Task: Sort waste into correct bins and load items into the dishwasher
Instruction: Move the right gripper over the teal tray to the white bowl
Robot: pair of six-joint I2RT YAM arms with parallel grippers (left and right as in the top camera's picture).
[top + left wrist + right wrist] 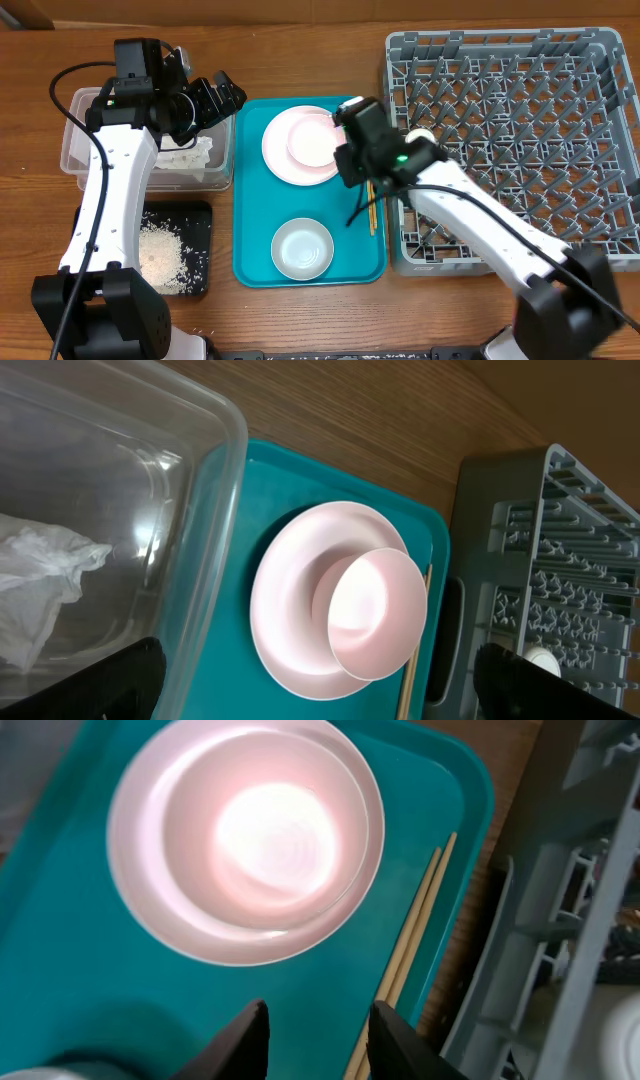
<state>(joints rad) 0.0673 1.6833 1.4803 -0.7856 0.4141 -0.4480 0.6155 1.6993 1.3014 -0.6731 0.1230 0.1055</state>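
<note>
our right gripper hangs low over the teal tray with its jaws partway apart. one end of the two wooden chopsticks lies on the tray, below its fingers. we see no pinch on them, so we judge it holds nothing yet. the chopsticks lie along the tray's right edge, just beside the grey dish rack. our left gripper is spread as wide as it goes and empty, hovering over the spot where the clear tub meets the tray. on the tray the pink bowl sits on the pink plate, off to one side of it, and the grey-blue bowl stands alone at the near end. in the tub lies crumpled white tissue, and the black tray in front of it holds scattered rice grains. we find no other waste in view, and none on the teal tray. what looks like the small white cup stands by the rack's left side, about midway along. we reckon the waste sorting is about done and the loading barely begun: the chopsticks, the plate and both bowls remain to be moved into the rack.
</note>
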